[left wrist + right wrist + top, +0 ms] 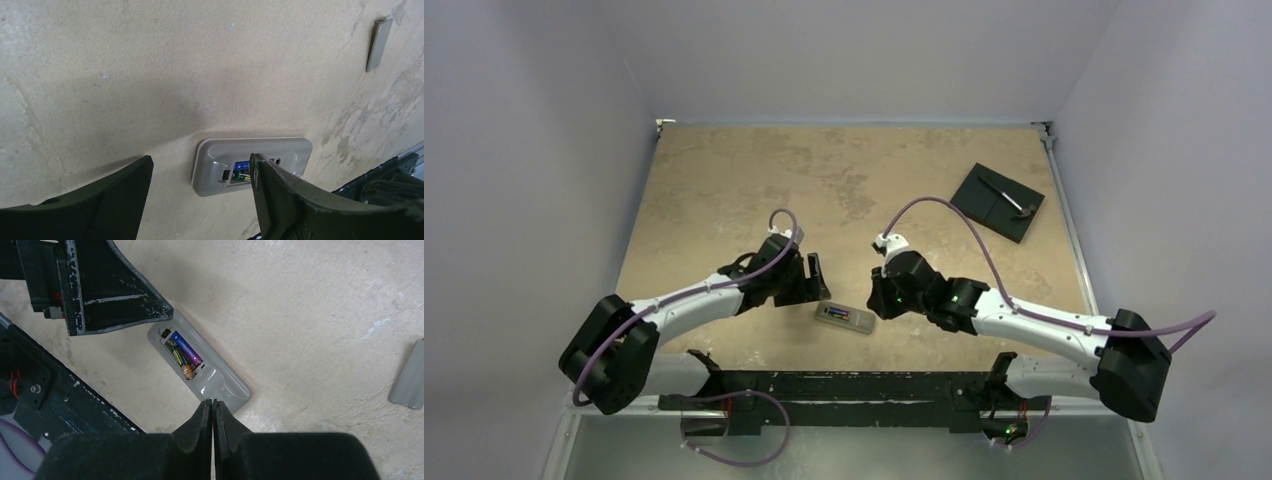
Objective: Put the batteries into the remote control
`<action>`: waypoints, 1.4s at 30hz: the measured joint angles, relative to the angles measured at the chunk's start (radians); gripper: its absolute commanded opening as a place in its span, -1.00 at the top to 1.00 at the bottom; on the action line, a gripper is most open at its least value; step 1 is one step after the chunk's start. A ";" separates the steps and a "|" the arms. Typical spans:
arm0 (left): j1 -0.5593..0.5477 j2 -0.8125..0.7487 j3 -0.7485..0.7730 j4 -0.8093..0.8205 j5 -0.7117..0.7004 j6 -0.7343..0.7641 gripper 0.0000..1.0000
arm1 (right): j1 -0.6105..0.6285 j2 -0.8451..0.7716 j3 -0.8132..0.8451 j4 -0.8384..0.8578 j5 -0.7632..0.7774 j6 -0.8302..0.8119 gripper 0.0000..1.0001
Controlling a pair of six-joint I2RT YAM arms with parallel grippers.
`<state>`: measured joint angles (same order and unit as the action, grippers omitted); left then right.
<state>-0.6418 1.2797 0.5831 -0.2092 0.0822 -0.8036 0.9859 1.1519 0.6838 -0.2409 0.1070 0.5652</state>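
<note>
Grey back is turned up on the one remote control (220,380), which is laid flat on the tan table (724,180) near the front edge, between the two arms. Its compartment is seen uncovered, and two batteries (189,352) are counted inside, side by side along the remote: one bluish-purple, one dark with yellow print and an orange end. Both are seated within the recess; whether they are fully pressed home cannot be told. The left gripper (200,167) is held wide apart with nothing gripped. In the left wrist view the remote is seen beyond and between its two fingers, and one finger (280,200) is placed in front of part of the compartment. In the right wrist view that gripper's tip is overlapped with the remote's far end, but contact cannot be confirmed. The right gripper (213,404) is closed, its two pads pressed together with nothing seen between them, and it is positioned well above the remote's opposite end, tips clear of the casing. One narrow grey cover strip (410,376) is laid on the table well apart from the remote, off to the right in the right wrist view. One black square plate (998,201) is set near the far right corner of the table, and one small slim tool (1009,198) is laid on it.
</note>
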 measured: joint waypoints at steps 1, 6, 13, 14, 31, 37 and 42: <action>0.000 0.009 -0.004 0.017 0.006 -0.003 -0.41 | 0.000 0.006 0.000 0.002 -0.003 0.002 0.83; 0.000 0.057 -0.023 0.090 0.055 -0.026 -0.41 | 0.000 0.047 0.000 0.017 -0.031 0.008 0.79; -0.013 0.070 -0.040 0.163 0.100 -0.042 -0.41 | 0.000 0.090 0.000 0.035 -0.081 0.036 0.70; -0.016 0.070 -0.043 0.167 0.103 -0.043 -0.41 | 0.000 0.095 0.000 0.038 -0.089 0.041 0.67; -0.132 0.053 -0.086 0.233 0.114 -0.087 -0.40 | 0.000 0.138 -0.023 0.126 -0.155 0.184 0.33; -0.157 0.045 -0.093 0.236 0.101 -0.105 -0.40 | 0.000 0.138 -0.023 0.126 -0.143 0.219 0.35; -0.159 0.024 -0.101 0.212 0.086 -0.118 -0.40 | 0.000 0.146 -0.023 0.125 -0.130 0.237 0.38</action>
<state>-0.8009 1.3033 0.4824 0.0025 0.1684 -0.9215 0.9859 1.2984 0.6609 -0.1162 -0.0231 0.8021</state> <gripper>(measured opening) 0.701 0.320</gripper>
